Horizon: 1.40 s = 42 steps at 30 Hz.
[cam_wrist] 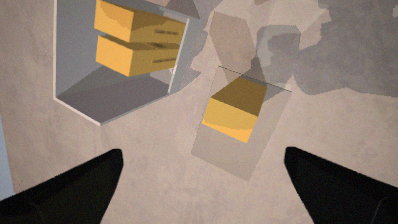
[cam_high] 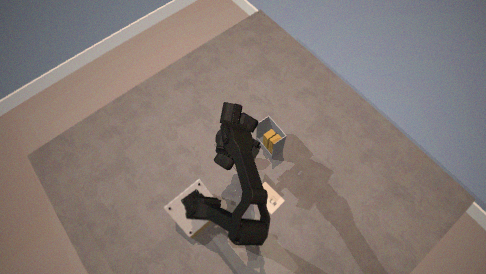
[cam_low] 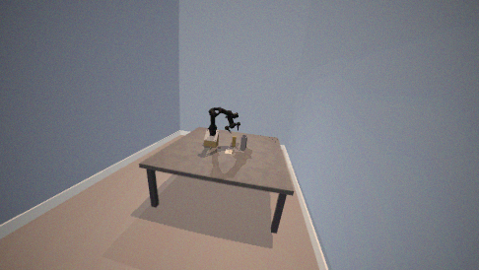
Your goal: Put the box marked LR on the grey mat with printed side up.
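One QSFP-100G box (cam_low: 234, 142) (cam_wrist: 231, 119) stands upright on the grey mat (cam_wrist: 223, 162), outside the bin, its small end toward the wrist camera. No code shows on the faces in view, and whether this is the LR box cannot be told from here. Above it, the pincer (cam_high: 241, 153) (cam_low: 233, 129) (cam_wrist: 204, 155) has its fingers wide apart, with nothing between them; in the wrist view the tips appear well to either side of the box. Beside the mat, the bin (cam_high: 281, 146) (cam_low: 243, 143) (cam_wrist: 77, 112) holds the two other boxes (cam_high: 270, 134) (cam_wrist: 115, 50), side by side, dark marks on the sides facing the mat. Farther out on the table (cam_high: 150, 125) (cam_low: 197, 163) (cam_wrist: 150, 192) lies a pale card (cam_high: 273, 202) (cam_low: 229, 152), its small print too blurred to read.

The job appears to be between removal and final placing: the box is out, but the turn onto its side seems still to be done. The next move likely calls for establishing which side bears the code, then gripping or tipping the box so that side faces up. Pushing high on the upright box could topple it wrong side up or off the mat. A clean release and withdrawal remain after that.
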Tool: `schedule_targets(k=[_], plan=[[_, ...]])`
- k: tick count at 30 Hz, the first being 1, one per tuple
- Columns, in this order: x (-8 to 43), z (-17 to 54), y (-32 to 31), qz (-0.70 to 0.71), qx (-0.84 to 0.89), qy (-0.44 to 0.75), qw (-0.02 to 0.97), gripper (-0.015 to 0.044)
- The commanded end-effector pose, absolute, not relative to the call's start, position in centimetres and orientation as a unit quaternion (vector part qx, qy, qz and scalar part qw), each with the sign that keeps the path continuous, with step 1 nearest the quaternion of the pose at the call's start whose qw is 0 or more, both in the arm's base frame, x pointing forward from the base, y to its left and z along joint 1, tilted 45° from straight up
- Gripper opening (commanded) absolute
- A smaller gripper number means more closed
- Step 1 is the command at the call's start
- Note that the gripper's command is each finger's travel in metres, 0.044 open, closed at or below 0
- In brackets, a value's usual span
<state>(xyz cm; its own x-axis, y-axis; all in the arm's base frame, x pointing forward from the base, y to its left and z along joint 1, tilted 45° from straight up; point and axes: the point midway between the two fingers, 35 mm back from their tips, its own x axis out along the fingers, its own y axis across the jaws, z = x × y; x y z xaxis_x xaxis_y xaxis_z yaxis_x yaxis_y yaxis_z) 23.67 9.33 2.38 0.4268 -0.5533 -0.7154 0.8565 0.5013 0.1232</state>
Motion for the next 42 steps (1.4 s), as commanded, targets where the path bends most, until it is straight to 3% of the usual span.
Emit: schedule_targets(k=[1,42], plan=[[23.6,2.4,9.2,-0.422,0.232,0.317,0.817,0.0440],[23.1,2.5,8.1,-0.149,0.032,0.429,0.890,0.0440]])
